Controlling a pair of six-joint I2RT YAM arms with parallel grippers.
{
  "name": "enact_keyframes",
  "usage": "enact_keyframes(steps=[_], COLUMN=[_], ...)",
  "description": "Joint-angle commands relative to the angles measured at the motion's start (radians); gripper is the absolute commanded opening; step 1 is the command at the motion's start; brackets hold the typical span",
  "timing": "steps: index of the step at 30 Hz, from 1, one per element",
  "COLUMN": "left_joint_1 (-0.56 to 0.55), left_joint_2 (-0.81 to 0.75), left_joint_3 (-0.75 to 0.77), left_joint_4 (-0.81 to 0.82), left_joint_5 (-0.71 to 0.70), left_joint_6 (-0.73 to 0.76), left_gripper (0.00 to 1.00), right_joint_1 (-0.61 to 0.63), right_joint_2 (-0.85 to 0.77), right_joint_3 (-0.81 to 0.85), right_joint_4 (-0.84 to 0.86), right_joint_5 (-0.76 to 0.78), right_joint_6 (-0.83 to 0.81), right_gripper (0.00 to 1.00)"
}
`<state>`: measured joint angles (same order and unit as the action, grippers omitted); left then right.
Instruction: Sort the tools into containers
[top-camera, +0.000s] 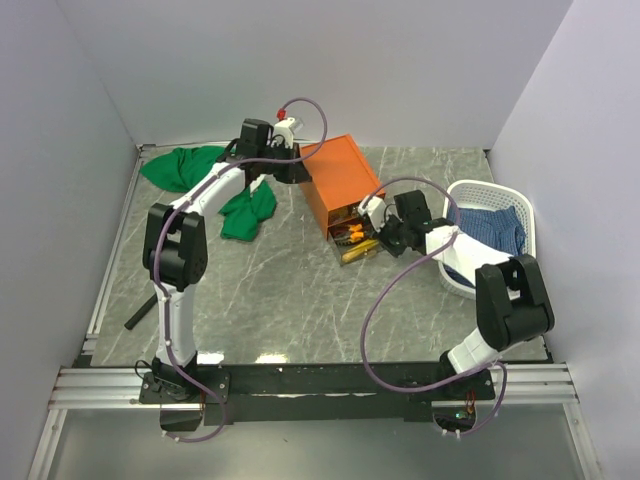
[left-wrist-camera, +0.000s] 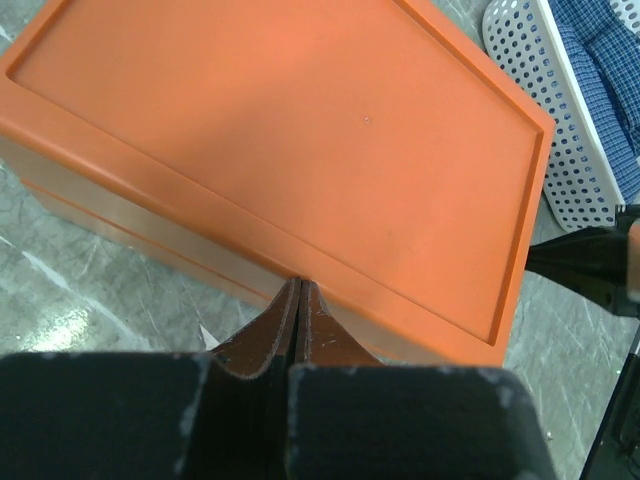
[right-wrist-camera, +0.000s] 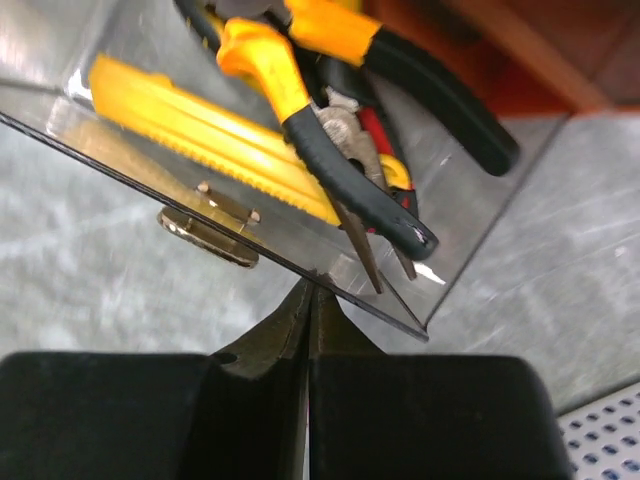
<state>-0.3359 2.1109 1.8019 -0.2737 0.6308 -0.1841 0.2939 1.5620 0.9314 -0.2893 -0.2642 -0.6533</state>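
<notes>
Marble tabletop (top-camera: 280, 290): left pincer (left-wrist-camera: 300, 287) closed, empty, at orange box (left-wrist-camera: 300, 130); right pincer (right-wrist-camera: 308, 292) likewise at drawer (right-wrist-camera: 460, 240) front.

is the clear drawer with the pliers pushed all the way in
No, the drawer sticks out of the orange box, pliers showing inside.

No legible text, label or number anywhere.
</notes>
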Motion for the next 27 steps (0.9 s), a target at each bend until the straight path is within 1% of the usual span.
enact_keyframes(steps=[1,4,7,8,10,13,14,17,22,24,25,26,27], left_joint_1=[-0.037,-0.048,-0.052,-0.054,-0.052,-0.054,-0.054,-0.054,-0.061,-0.061,-0.061,-0.061,-0.061], left_joint_2=[0.052,0.054,0.057,0.055,0.054,0.046,0.041,0.035,0.021,-0.006,-0.023,-0.076,-0.110], left_joint_3=[0.037,0.037,0.034,0.033,0.024,0.014,0.013,-0.001,-0.026,-0.019,-0.015,-0.010,-0.003], left_joint_4=[-0.015,-0.019,-0.021,-0.019,-0.019,-0.024,-0.024,-0.024,-0.024,-0.019,-0.015,-0.015,-0.015], left_joint_5=[-0.006,-0.013,-0.010,-0.010,-0.013,-0.013,-0.011,-0.008,-0.017,-0.016,-0.023,-0.034,-0.049], left_joint_6=[0.037,0.046,0.041,0.041,0.043,0.048,0.048,0.048,0.058,0.051,0.040,0.035,0.037], left_gripper=[0.01,0.01,0.01,0.01,0.01,0.01,0.01,0.01,0.01,0.01,0.02,0.14,0.23], right_joint_1=[-0.002,-0.002,0.002,-0.004,-0.004,0.001,-0.007,-0.010,-0.010,-0.016,-0.021,-0.021,-0.024], right_joint_2=[0.041,0.081,0.128,0.133,0.150,0.158,0.155,0.155,0.176,0.162,0.139,0.121,0.098], right_joint_3=[0.073,0.107,0.164,0.165,0.181,0.182,0.175,0.168,0.187,0.182,0.182,0.179,0.172], right_joint_4=[0.225,0.271,0.275,0.318,0.334,0.348,0.376,0.386,0.381,0.374,0.357,0.317,0.299], right_joint_5=[-0.009,0.014,0.045,0.051,0.068,0.128,0.158,0.261,0.263,0.257,0.247,0.238,0.215], right_joint_6=[0.161,0.257,0.331,0.355,0.423,0.452,0.463,0.523,0.524,0.534,0.535,0.535,0.531], right_gripper=[0.04,0.07,0.07,0.07,0.07,0.06,0.06,0.00,0.00,0.00,0.00,0.00,0.00])
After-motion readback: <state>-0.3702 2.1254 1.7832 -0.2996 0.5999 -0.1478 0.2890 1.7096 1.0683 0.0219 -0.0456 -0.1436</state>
